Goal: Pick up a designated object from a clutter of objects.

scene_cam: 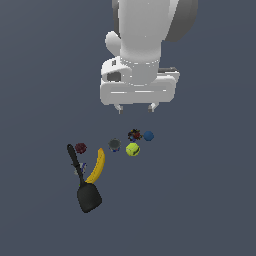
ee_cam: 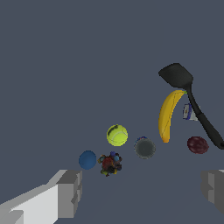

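Can (scene_cam: 114,145) with grey top sits on floor (scene_cam: 200,200), near yellow-green ball (scene_cam: 132,149), between banana (scene_cam: 96,166) and ball. Pincer (scene_cam: 135,108) wide, empty, hovering well above clutter. Approach step; next: shift over can, descend, close on it.

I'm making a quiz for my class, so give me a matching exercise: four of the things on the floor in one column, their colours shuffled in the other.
Things:
1. banana
2. spatula
3. ball next to the multicoloured piece
4. squat can's top

Colours:
A. grey
B. blue
C. yellow
D. black

Pairs: 1-C, 2-D, 3-B, 4-A
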Motion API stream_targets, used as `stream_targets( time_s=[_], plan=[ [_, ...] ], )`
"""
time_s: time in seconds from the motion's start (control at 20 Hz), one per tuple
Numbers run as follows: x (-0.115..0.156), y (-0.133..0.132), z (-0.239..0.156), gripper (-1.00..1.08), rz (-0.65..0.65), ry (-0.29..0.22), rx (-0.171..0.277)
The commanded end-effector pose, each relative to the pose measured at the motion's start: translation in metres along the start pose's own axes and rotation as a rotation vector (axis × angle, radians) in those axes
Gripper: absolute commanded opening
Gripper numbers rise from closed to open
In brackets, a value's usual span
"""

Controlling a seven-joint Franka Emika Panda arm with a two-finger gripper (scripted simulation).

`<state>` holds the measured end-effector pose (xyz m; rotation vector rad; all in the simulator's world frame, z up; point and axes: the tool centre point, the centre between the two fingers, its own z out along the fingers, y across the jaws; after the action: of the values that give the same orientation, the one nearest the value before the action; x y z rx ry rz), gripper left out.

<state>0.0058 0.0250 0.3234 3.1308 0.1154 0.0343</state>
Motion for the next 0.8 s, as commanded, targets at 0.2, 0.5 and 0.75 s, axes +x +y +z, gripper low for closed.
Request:
stream_targets(
  time_s=[0.2,0.5,0.75],
  plan=[
    [0.002,-0.004,0.002,1.0,-0.004,-0.001,0.001],
    [0.006,-0.017,0.005,1.0,-0.01,-0.004,0.005],
    [0.006,-0.015,0.007,1.0,-0.013,-0.004,0.005]
  ],
)
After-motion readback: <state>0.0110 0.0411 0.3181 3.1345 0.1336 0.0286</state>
